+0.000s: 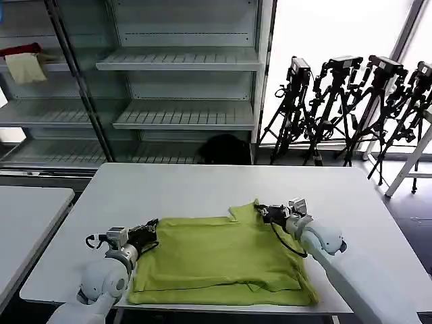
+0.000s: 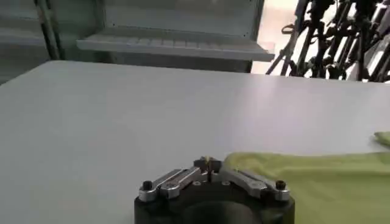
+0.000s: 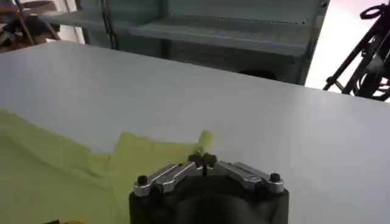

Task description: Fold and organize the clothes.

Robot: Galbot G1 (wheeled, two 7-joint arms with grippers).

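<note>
Lime-green T-shirt (image 1: 223, 260) spread flat on the white table (image 1: 202, 185), lying toward the table's near edge, its near hem almost at that edge. Left gripper (image 1: 150, 233) at the shirt's far-left corner, jaws closed, a thin bit of yellow-green hem apparently pinched between the tips in the left wrist view (image 2: 208, 163). Right gripper (image 1: 262, 213) at the shirt's far-right side beside the sleeve, jaws likewise clenched on a small peak of fabric in the right wrist view (image 3: 203, 159). Probably poised to lift the far edge and carry it toward the near hem for a fold. Risks from here, as judgement only: very shallow pinches, so either corner liable to slip free once lifted, leaving a lopsided crease; possibly just one layer caught at either tip, so the under layer left behind on the table and a bunched fold; uneven pull between the two arms likely to skew the shirt or drag it whole toward the near edge of the table, even over it; right-hand sleeve, already rumpled, apt to tuck under messily
</note>
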